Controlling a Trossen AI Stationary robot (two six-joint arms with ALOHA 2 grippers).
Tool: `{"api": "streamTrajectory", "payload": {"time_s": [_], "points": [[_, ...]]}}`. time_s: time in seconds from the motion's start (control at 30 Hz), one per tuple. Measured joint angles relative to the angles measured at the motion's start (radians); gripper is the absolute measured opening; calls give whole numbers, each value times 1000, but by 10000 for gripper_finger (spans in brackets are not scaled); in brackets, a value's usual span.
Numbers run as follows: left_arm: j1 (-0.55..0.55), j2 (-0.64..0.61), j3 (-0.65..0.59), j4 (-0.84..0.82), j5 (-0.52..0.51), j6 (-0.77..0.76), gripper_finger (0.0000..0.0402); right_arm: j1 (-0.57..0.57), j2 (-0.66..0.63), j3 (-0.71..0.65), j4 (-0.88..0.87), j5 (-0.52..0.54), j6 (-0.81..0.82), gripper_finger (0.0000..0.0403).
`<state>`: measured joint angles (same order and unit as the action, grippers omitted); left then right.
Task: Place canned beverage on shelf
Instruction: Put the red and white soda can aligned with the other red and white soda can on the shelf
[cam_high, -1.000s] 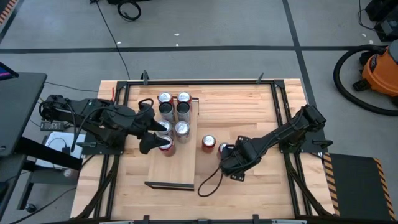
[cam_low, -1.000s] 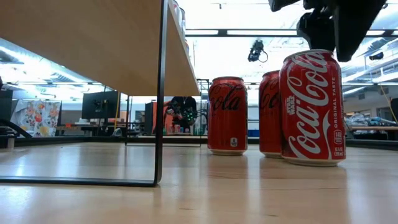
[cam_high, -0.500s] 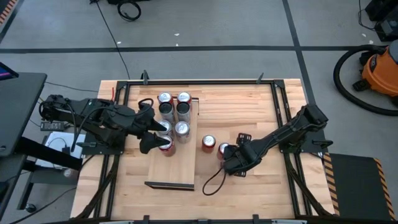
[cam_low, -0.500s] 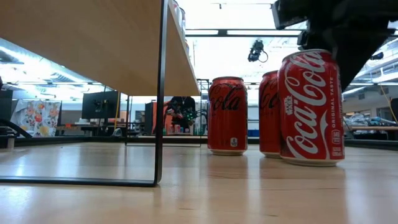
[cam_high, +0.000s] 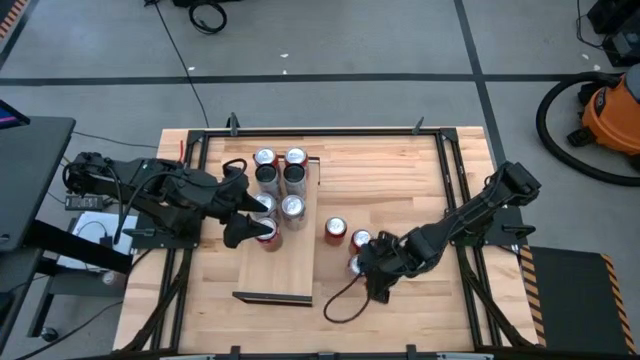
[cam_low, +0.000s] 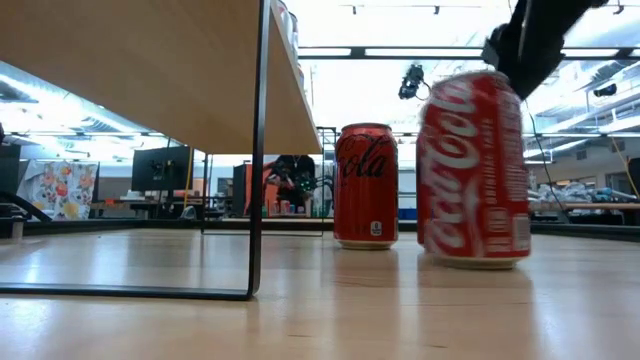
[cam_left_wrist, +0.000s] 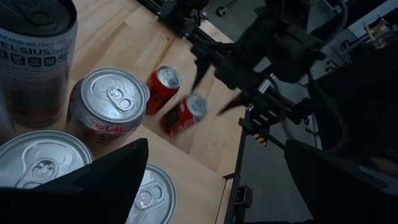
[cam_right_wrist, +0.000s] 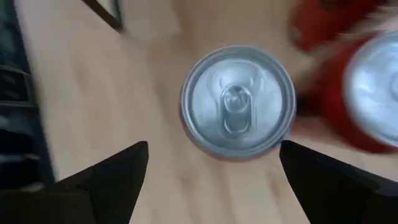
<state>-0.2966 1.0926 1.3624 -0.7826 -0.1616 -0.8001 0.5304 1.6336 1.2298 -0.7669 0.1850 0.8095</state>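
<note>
Right gripper (cam_high: 362, 268) over a red can (cam_high: 358, 262) on the table (cam_high: 400, 180), fingers apart, nothing held.
Can stands beside the shelf (cam_high: 278, 270), near another red can (cam_high: 335, 231) (blurred in low view). Left gripper (cam_high: 252, 218) spread open over cans on shelf, one finger over red can there (cam_high: 266, 234).

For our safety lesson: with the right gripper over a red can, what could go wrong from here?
1. The open right gripper straddles a can; a second red can sits close beside, so a finger may knock it.
2. One end of the shelf is crowded with cans, the left gripper over them; placing there could topple one.
</note>
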Motion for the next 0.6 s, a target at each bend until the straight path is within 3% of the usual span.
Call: {"api": "streamTrajectory", "payload": {"time_s": [0.37, 0.6], "points": [[0, 0, 0, -3, 19, 3, 389, 39, 10, 1, 229, -125, 91, 372], [0, 0, 0, 1, 21, 2, 389, 34, 10, 19, 265, -90, -131, 372]]}}
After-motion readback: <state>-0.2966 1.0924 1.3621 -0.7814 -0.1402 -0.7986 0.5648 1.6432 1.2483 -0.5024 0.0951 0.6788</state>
